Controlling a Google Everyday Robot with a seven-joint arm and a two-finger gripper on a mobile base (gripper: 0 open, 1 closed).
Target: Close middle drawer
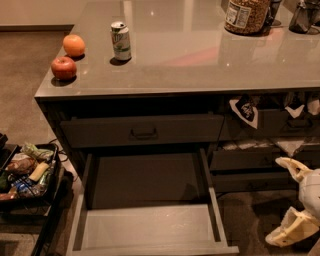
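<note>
The middle drawer [150, 227] is pulled far out below the counter, its paler grey floor bare. Its front lies along the picture's bottom edge and its handle is hidden. Above it, the top drawer [144, 131], with a small dark handle, stands slightly out. My gripper [276, 201] is at the lower right, to the right of the open drawer and apart from it. Its two cream fingers [291, 168] are spread wide and hold nothing.
On the grey countertop [200, 55] are a red apple [64, 68], an orange [74, 45], a soda can [120, 41] and a jar [246, 15]. A black tray of snacks [27, 172] stands at the left. Right-hand drawers [250, 159] stand ajar with packets inside.
</note>
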